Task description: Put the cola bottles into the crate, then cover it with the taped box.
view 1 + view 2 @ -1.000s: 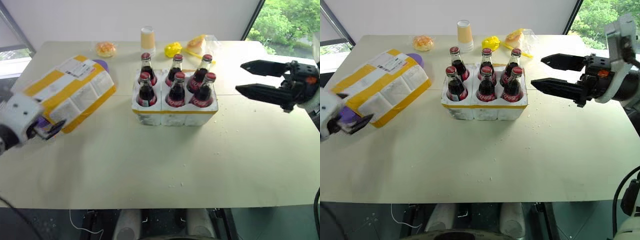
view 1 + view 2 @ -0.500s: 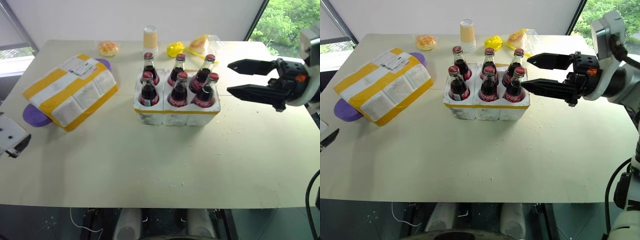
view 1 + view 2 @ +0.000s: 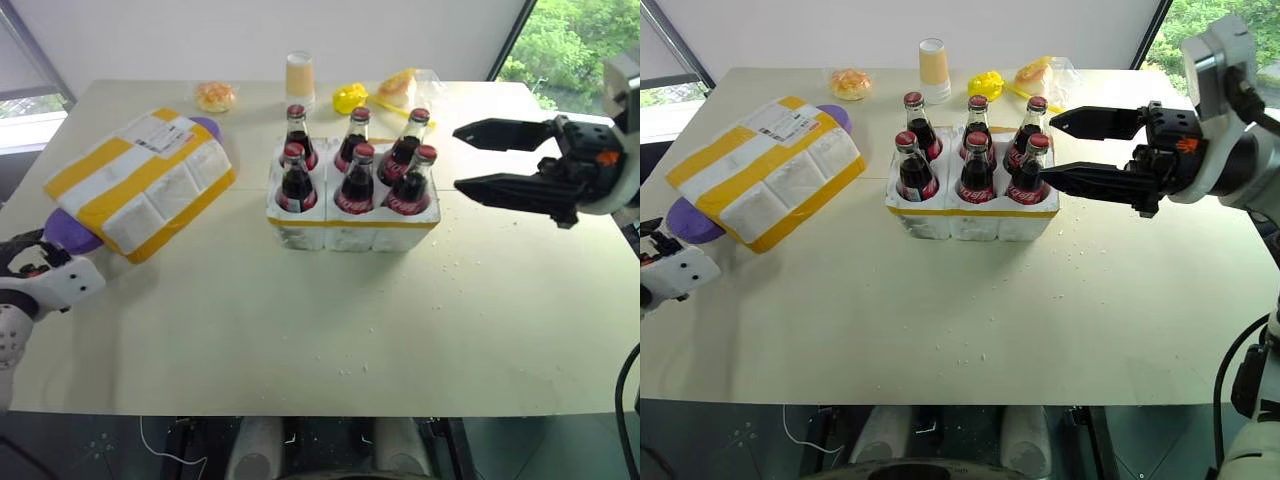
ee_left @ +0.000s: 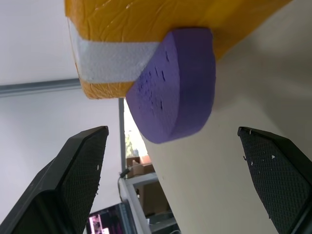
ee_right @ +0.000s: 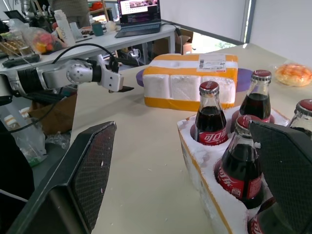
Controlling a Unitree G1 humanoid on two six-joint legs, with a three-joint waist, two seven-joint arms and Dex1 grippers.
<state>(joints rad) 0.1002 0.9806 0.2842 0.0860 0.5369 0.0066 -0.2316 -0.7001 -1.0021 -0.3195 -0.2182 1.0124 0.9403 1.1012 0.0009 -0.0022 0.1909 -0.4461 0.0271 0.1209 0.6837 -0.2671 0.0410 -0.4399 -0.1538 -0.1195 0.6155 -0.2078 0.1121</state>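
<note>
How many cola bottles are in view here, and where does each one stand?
6 cola bottles, all upright in the crate: three in the far row, three in the near row. No others are visible, and nothing seems to hide more.

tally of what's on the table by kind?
cola bottles: 6
crate: 1
taped box: 1
purple foam: 1
paper cup: 1
bun: 1
yellow toy: 1
bagged food: 1
Total: 13
</note>
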